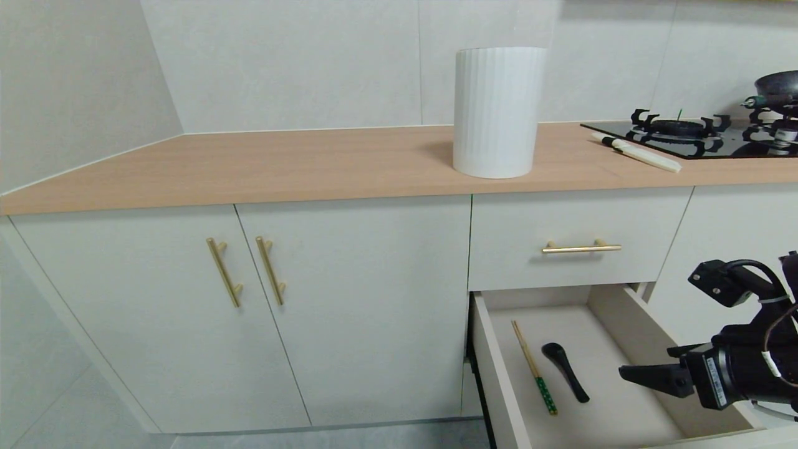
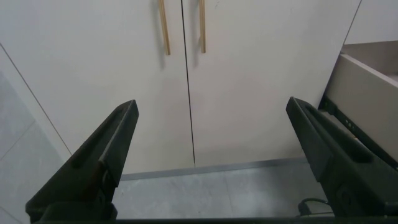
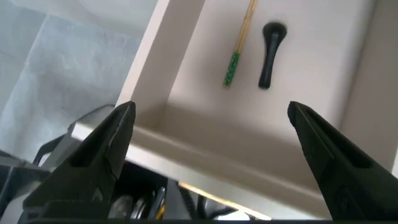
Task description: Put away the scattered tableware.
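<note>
Lower right: chopsticks point(image 1: 534, 368) beside black spoon point(image 1: 564, 370) in open drawer point(image 1: 492, 374); right end effector point(image 3: 209, 112), left end effector point(image 2: 211, 109) both spread apart.

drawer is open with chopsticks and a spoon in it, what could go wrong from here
1. The open right tool hangs over the front wall of the drawer; lowering it could knock that wall.
2. A hard push could slide the loose chopsticks and spoon.
3. A white utensil lies on the counter beside the hob; shutting now might leave it out.
</note>
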